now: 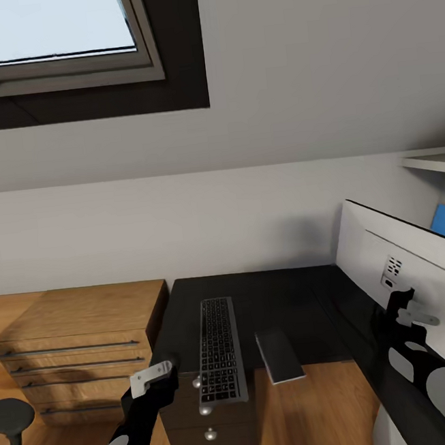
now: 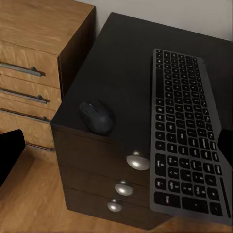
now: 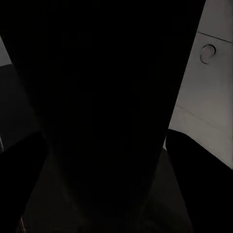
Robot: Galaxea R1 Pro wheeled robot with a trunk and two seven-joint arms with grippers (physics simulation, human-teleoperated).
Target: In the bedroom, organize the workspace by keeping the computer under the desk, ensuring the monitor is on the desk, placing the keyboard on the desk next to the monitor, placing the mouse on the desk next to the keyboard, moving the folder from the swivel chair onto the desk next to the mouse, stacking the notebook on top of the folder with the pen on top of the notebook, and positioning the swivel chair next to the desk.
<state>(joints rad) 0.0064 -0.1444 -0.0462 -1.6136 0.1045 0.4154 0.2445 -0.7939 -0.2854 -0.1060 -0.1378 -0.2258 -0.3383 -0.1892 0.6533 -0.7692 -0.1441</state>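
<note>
In the head view, the glossy black table (image 1: 272, 299) is seen below a grey wall and a skylight (image 1: 44, 25). The keyboard (image 1: 219, 349) lies lengthwise on the table, its near end reaching past the front edge above the drawer unit (image 1: 211, 436) with silver knobs. A thin dark notebook (image 1: 280, 355) lies just beside the keyboard, also overhanging the front edge. The monitor (image 1: 406, 278) is shown from its pale grey back at the table's right side. A light wooden dresser (image 1: 78, 347) stands directly left of the table. The left arm is raised near the drawer unit, and the right arm is held close to the monitor; the state of either gripper cannot be told here.

In the left wrist view, a black mouse (image 2: 97, 116) rests at the table's corner edge, apart from the keyboard (image 2: 187, 131). The dark fingers (image 2: 9, 153) are spread to opposite sides, so the left gripper is open.

In the right wrist view, a dark shape covers most of the picture beside the monitor's pale back (image 3: 208, 87); the right gripper's state cannot be told.
</note>
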